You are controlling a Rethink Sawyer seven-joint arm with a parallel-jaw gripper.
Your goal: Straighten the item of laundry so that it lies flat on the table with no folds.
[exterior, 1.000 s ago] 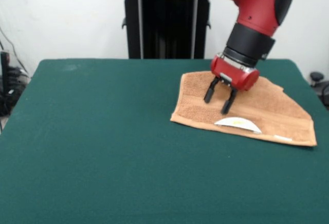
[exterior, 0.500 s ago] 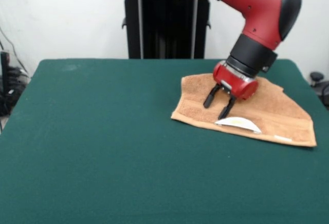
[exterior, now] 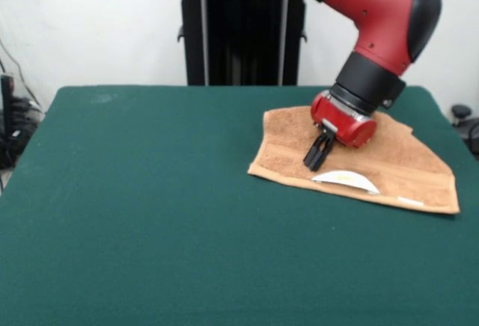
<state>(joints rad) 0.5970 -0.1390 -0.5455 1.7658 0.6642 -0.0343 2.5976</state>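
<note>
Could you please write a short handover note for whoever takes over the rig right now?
Gripper: shut, fingers together, tips down on the towel just beside its white label. Whether cloth is pinched between them cannot be told.
Towel: on the green table, towards the picture's right in the front view, near the pedestal side. It looks folded over itself, more a tapering wedge than a square, with the label on the edge facing the camera.
Done: gripper placed on the towel.
Left: open out the fold and spread the towel flat.
</note>
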